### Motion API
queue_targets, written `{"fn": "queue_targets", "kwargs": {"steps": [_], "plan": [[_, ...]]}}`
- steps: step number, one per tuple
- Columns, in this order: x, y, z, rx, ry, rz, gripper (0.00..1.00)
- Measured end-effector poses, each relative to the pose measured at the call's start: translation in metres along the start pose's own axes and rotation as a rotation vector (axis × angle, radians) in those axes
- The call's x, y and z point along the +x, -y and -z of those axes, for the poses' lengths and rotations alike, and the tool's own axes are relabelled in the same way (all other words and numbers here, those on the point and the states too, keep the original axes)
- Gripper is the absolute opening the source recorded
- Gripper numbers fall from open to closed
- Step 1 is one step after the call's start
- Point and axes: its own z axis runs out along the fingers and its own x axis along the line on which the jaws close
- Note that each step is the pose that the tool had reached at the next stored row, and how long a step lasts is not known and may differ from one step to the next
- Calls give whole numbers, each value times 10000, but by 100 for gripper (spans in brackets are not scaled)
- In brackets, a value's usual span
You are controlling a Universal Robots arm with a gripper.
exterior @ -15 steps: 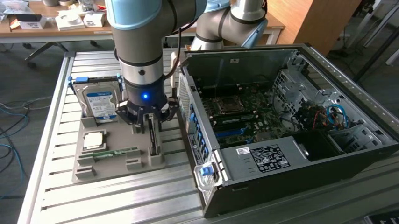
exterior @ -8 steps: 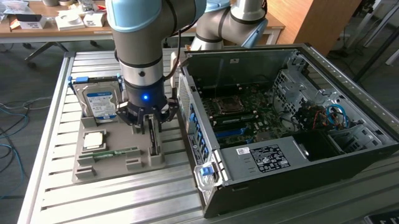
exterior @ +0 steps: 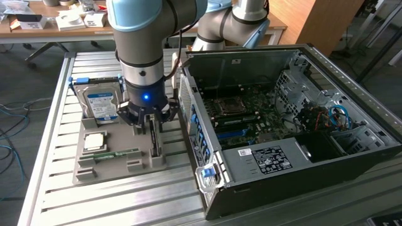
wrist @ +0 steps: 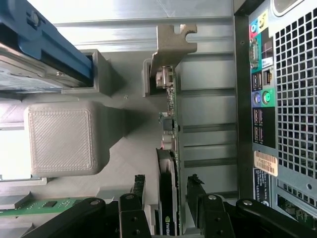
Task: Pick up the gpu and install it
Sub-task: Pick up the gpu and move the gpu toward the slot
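The gpu point(exterior: 154, 143) is a thin dark card standing on edge in a slot of the grey printed holder point(exterior: 94, 173). In the wrist view the gpu point(wrist: 168, 168) runs edge-on, with its grey metal bracket point(wrist: 171, 45) at the far end. My gripper point(exterior: 151, 128) has come straight down over the card. There my gripper point(wrist: 167, 191) is open, with one black finger point(wrist: 138, 188) on each side of the card and a small gap on both sides. Nothing is gripped.
The open computer case point(exterior: 264, 160) lies on its side at the exterior view's right, close to the holder, with its motherboard point(exterior: 245, 113) exposed. Its rear port panel point(wrist: 262, 99) is next to the card. In the holder are a hard drive point(exterior: 100, 106), a processor point(exterior: 94, 140) and a green memory stick point(exterior: 116, 154).
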Motion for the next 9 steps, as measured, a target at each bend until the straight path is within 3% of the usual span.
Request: {"fn": "queue_targets", "kwargs": {"steps": [9], "plan": [[13, 8, -2, 1, 0, 0, 47]]}}
